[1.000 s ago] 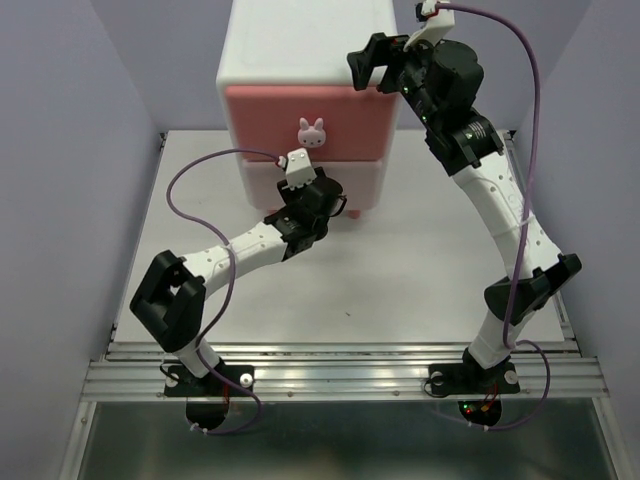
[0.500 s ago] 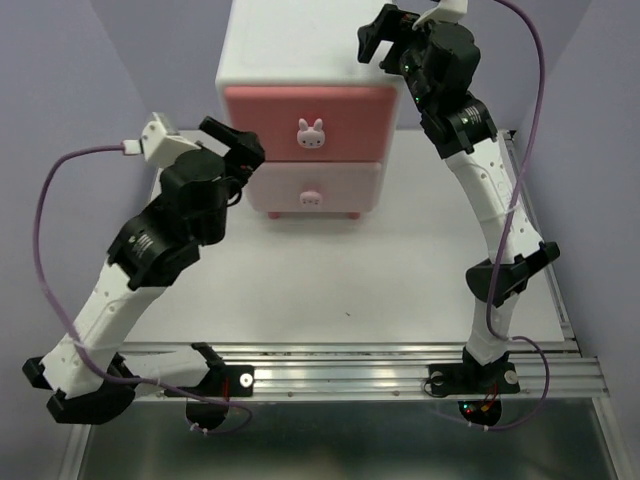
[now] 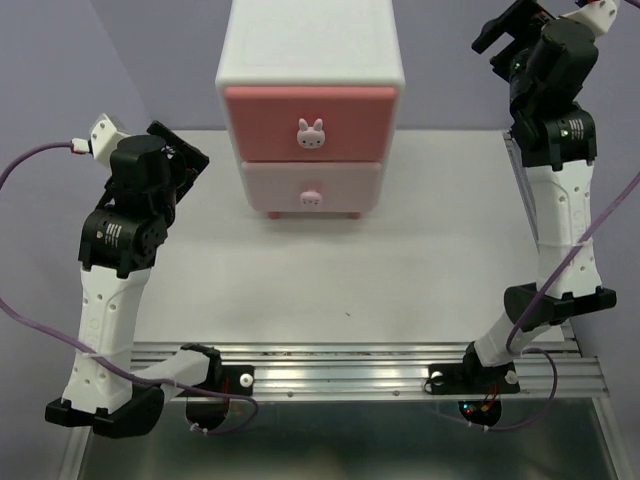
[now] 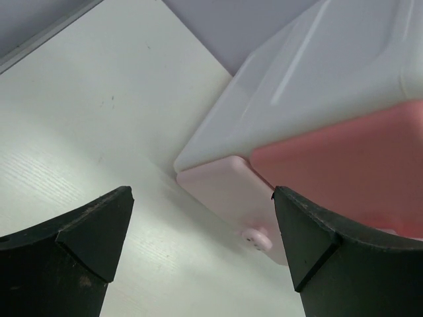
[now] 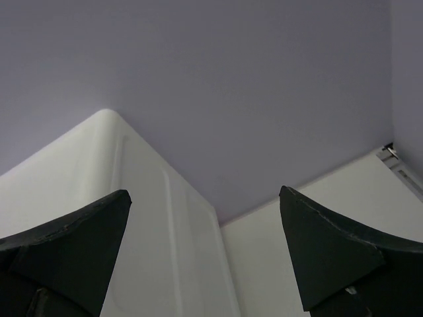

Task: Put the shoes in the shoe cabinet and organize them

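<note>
**A:** What is the biggest thing there?

**B:** One white table (image 3: pixel 420 270). One shoe cabinet (image 3: pixel 310 40) stands upright on it, white, with two pink drawers.

**A:** Are the drawers in or out?

**B:** Both are pushed in flush. The darker upper drawer (image 3: pixel 265 115) sits right over the paler lower drawer (image 3: pixel 265 185).

**A:** And the arms?

**B:** Two. The left arm (image 3: pixel 112 280) rises left of the cabinet, well apart from it. The right arm (image 3: pixel 560 220) rises to its right, reaching up level with its top.

**A:** Are the grippers holding anything?

**B:** No. The left gripper (image 4: pixel 201 193) has its fingers spread wide with nothing between them, facing the cabinet's lower left corner. The right gripper (image 5: pixel 205 193) is spread wide too, empty, facing the cabinet's top right corner and the wall behind.

**A:** Anything smaller?

**B:** Two knobs, a white bunny one (image 3: pixel 312 131) at the middle of the upper drawer, a round pink one (image 3: pixel 311 196) at the middle of the lower.
</note>
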Robot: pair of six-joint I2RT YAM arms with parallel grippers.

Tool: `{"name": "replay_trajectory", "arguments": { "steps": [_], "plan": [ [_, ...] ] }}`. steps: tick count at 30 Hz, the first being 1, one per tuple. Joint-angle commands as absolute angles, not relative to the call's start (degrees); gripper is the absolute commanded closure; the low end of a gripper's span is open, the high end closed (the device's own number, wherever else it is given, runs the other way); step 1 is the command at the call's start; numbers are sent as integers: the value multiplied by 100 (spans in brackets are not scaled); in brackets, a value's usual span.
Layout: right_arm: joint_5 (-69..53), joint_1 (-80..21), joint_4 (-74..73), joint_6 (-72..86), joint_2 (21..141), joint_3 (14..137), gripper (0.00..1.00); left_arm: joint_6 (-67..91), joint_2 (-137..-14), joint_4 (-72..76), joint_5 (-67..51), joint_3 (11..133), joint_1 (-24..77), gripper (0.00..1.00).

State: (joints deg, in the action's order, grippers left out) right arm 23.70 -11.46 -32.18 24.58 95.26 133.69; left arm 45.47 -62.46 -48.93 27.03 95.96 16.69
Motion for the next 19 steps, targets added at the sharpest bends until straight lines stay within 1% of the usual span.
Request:
{"name": "replay_trajectory", "arguments": {
  "steps": [1,7,10,14,19],
  "plan": [
    [2241,-1011,-4682,2874,9185,12992,0,4148,-6520,-4948,1293,9457,1064,1],
    [1855,-1011,-4833,3137,8080,11079,0,4245,-6337,-4632,1450,9080,888,1],
    [1794,-1011,-5123,3322,7710,10479,0,4254,-6319,-4772,1442,8956,765,1],
    [1924,-1011,-5159,3296,7357,9977,0,4192,-6258,-4781,1345,8772,747,1],
    [2100,-1011,-5229,3208,7075,9835,0,4236,-6275,-4764,1336,8684,729,1]
  ]
}}
